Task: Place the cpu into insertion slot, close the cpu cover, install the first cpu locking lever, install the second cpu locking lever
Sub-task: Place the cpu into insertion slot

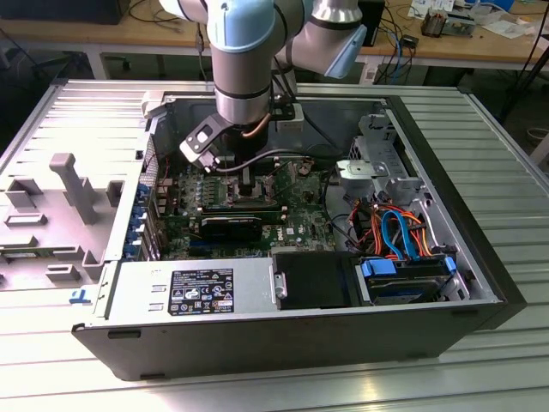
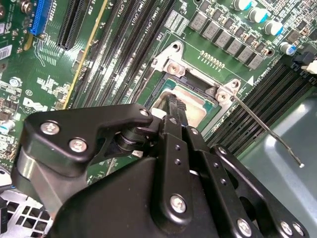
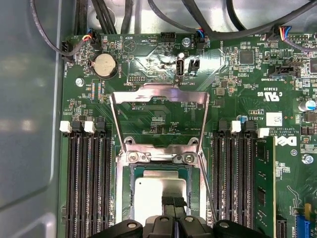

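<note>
Finds the cpu [image 3: 148, 198] lying flat inside the insertion slot [image 3: 124, 198], apparently seated, with the gripper [image 3: 174, 202] straight above the slot, fingertips drawn narrow with nothing pinched between them and touching or just over the chip's metal top, likely to press or check rather than carry. Finds the cpu cover [image 3: 148, 92] swung up and back from the slot on its hinge side, leaving the opening reachable from above. Notes one locking lever [image 3: 209, 196] jutting free beside the slot, unlatched, fitting a cover not yet lowered.
</note>
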You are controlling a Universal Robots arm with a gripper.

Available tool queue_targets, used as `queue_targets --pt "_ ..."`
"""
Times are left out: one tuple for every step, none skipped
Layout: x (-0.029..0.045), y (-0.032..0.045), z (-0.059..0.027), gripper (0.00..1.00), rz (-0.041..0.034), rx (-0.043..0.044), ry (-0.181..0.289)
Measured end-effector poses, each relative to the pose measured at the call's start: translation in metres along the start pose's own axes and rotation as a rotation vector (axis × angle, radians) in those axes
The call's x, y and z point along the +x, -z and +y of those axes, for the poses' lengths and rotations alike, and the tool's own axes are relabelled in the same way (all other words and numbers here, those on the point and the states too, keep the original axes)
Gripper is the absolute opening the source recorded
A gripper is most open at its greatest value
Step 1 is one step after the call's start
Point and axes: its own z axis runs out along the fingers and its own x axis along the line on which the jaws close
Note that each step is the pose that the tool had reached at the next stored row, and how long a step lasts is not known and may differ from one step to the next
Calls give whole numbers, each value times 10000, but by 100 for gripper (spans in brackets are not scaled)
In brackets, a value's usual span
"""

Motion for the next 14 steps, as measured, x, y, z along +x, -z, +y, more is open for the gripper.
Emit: queue_targets --pt "0 17 8 11 -4 3 -2" --pt "1 37 20 11 -3 4 -2" --pt "1 50 29 11 -4 9 -1" --pt "2 58 44 11 -2 16 -3" --pt "1 61 60 11 -2 33 -3" --pt "0 61 78 11 -2 53 -3" --pt "0 60 95 11 -1 84 -5" --pt "2 57 95 11 -2 101 -6" --pt "18 51 96 11 -3 107 -7" --pt "30 42 96 11 -1 109 -6" --pt "34 33 96 11 0 111 -4" --pt "35 21 96 11 0 118 3" --pt "37 4 96 11 -1 125 10" --pt "37 -6 95 11 -1 129 12"
